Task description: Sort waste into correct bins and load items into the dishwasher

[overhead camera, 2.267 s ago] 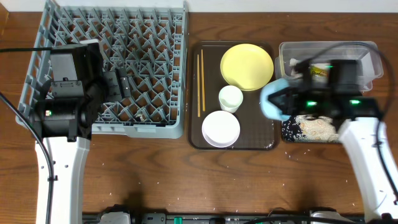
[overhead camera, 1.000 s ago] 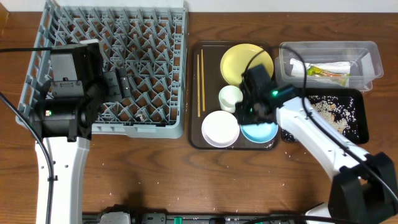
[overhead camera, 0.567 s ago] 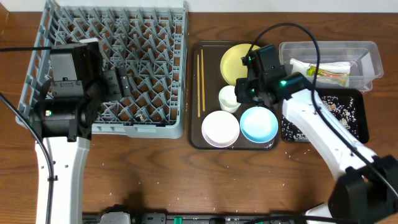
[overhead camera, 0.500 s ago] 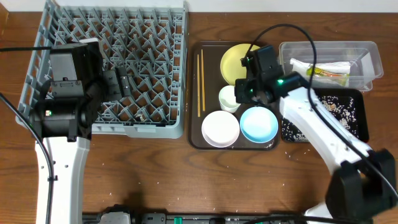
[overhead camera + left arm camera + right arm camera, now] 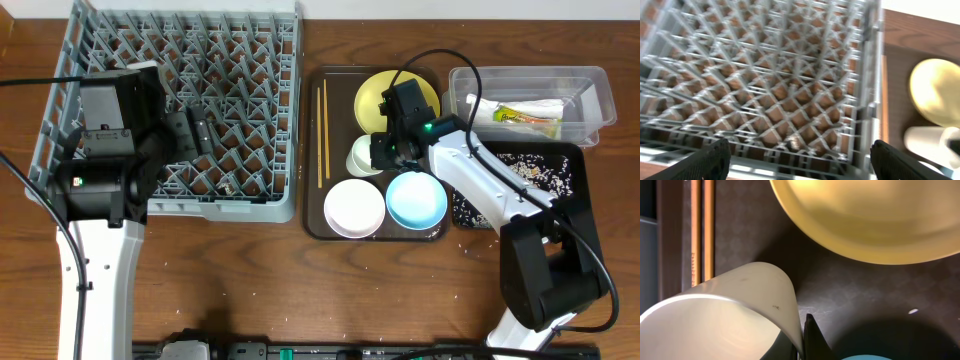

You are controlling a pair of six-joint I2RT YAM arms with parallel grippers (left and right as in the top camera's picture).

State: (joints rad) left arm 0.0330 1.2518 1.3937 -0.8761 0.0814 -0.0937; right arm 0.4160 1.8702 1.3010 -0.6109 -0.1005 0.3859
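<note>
1. My right claw (image 5: 380, 150) pinches the rim of the tilted small white cup (image 5: 360, 160), at seven o'clock from the yellow plate (image 5: 372, 95).
2. My left claw (image 5: 190, 135) hangs spread wide over the grey dish rack (image 5: 250, 60).

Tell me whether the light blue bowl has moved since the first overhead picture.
Yes, leftward. The light blue bowl now sits inside the brown tray beside the white bowl; earlier it hung over that tray's right edge.

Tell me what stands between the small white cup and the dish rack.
The chopsticks lie on the brown tray between the small white cup, pinched at its rim by the right gripper, and the dish rack. The rack's side wall also rises there.
</note>
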